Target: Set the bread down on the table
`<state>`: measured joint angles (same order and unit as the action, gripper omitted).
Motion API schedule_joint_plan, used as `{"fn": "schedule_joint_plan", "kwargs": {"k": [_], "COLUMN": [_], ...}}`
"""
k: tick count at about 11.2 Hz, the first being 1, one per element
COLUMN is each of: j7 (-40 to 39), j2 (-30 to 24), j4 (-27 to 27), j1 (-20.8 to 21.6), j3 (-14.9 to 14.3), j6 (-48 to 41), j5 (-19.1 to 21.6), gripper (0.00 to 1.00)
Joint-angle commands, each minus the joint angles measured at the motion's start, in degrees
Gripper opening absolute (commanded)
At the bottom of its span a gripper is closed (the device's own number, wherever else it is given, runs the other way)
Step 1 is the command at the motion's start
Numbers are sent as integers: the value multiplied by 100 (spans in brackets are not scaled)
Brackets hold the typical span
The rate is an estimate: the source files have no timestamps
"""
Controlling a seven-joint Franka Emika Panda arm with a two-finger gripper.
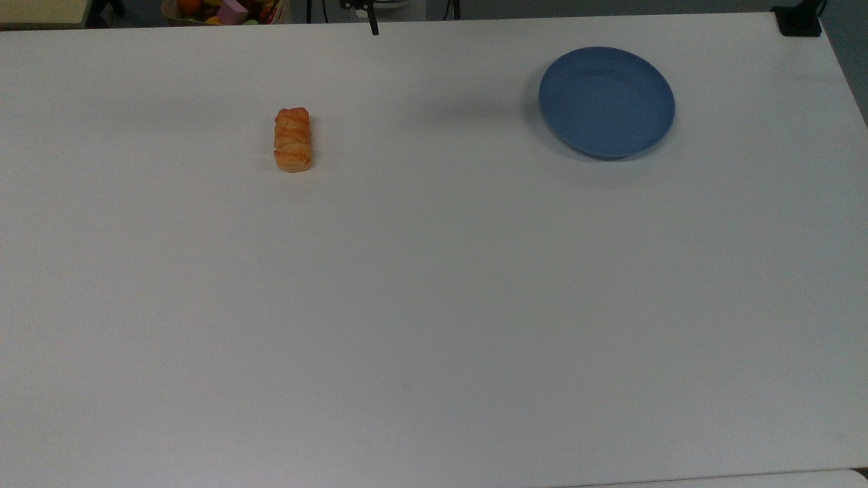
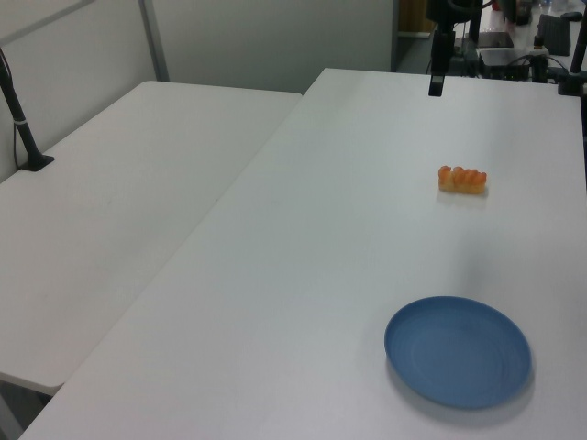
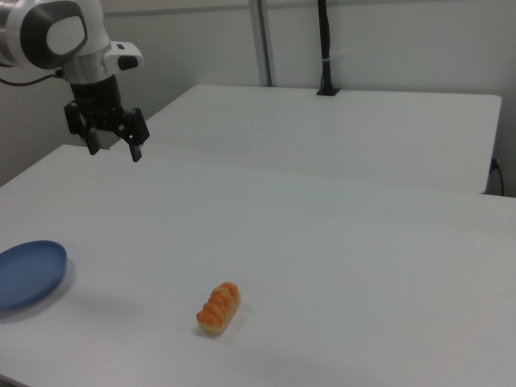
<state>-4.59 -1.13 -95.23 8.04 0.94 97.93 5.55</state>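
The bread [image 1: 293,139] is a small golden-orange ridged roll lying on the white table [image 1: 434,305], toward the top view's left. It also lies on the table in the left view [image 2: 462,180] and near the front in the right view [image 3: 218,308]. My gripper [image 3: 114,151] hangs high above the table's far edge, well away from the bread. Its two black fingers are spread apart with nothing between them. In the left view the gripper [image 2: 437,82] hangs above the far end of the table.
An empty round blue plate [image 1: 606,102] sits on the table at the top view's right, apart from the bread. A second white table [image 2: 110,202] adjoins, with a black pole [image 2: 18,110]. A box of colourful items [image 1: 224,10] stands beyond the far edge.
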Motion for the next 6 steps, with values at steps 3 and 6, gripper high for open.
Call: {"fn": "schedule_joint_plan", "kwargs": {"k": [3,6], "j7": [-121,-121], "j2": [-54,-63], "j4": [-119,-119], "j1": [49,49], "j3": [-76,-76], "j6": [437,411], "j5": [-1,-10], "gripper": [100,100]}}
